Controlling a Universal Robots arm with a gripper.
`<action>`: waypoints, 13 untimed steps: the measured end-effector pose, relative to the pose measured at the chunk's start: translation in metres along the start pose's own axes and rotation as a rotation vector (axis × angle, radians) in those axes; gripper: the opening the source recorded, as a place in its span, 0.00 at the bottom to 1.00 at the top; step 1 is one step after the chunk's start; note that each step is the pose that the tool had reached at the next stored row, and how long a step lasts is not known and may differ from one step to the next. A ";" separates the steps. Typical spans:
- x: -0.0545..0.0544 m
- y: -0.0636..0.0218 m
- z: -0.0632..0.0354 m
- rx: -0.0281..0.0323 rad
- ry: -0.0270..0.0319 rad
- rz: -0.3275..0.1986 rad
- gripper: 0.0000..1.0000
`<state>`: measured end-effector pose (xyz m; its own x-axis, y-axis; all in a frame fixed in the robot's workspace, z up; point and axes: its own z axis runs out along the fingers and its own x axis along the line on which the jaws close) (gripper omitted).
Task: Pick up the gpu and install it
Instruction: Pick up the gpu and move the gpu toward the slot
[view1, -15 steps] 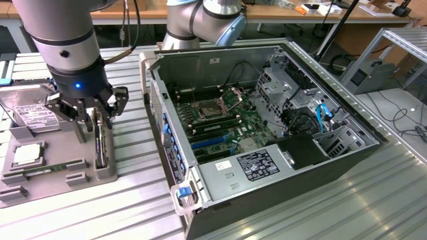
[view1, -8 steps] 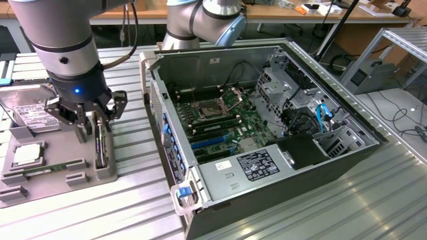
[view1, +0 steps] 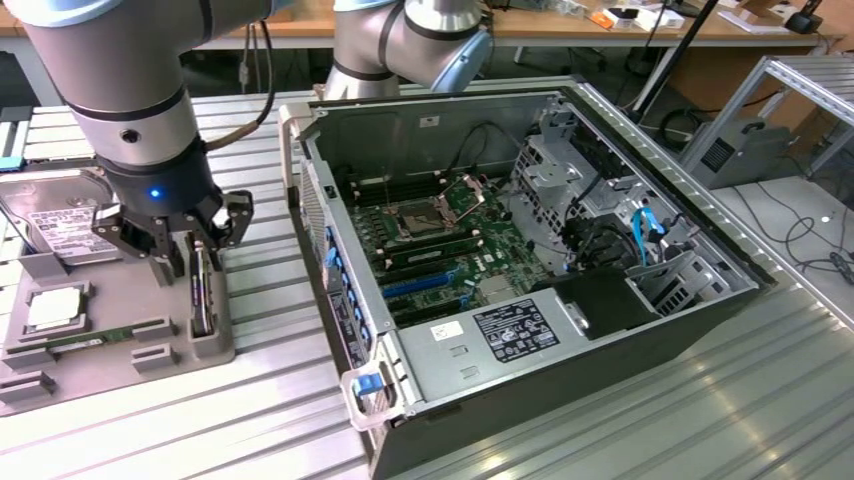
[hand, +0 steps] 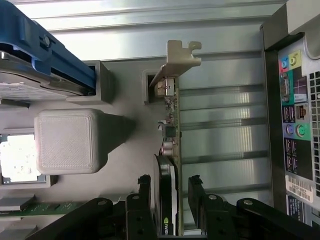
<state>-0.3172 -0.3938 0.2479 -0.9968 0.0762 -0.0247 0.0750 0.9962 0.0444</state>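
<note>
As gpu (hand: 170, 125) stands in tray (view1: 120, 378), hand (hand: 170, 181) straddles it.

Robotics lab or electronics workshop. Indicated by: robot arm (view1: 134, 110) at upper left of frame; open computer case (view1: 441, 120) at centre, on ribbed metal table (view1: 694, 420); gray parts holder (view1: 80, 378) at lower left; wooden workbenches (view1: 561, 28) along top edge; loose cables (view1: 801, 238) at right.

Ribbed metal tabletop (view1: 601, 430) beneath me, wooden bench (view1: 561, 28) along the back, loose cables (view1: 807, 240) on the grey floor (view1: 767, 205) beside.
</note>
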 end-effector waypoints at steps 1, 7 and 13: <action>0.000 -0.0001 0.0013 0.0000 0.0000 0.000 0.44; 0.000 -0.0001 0.0044 0.0007 0.0110 0.001 0.44; 0.000 -0.0002 0.0045 0.0028 0.0358 0.002 0.44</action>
<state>-0.3173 -0.3938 0.2434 -0.9970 0.0762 0.0111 0.0766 0.9962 0.0416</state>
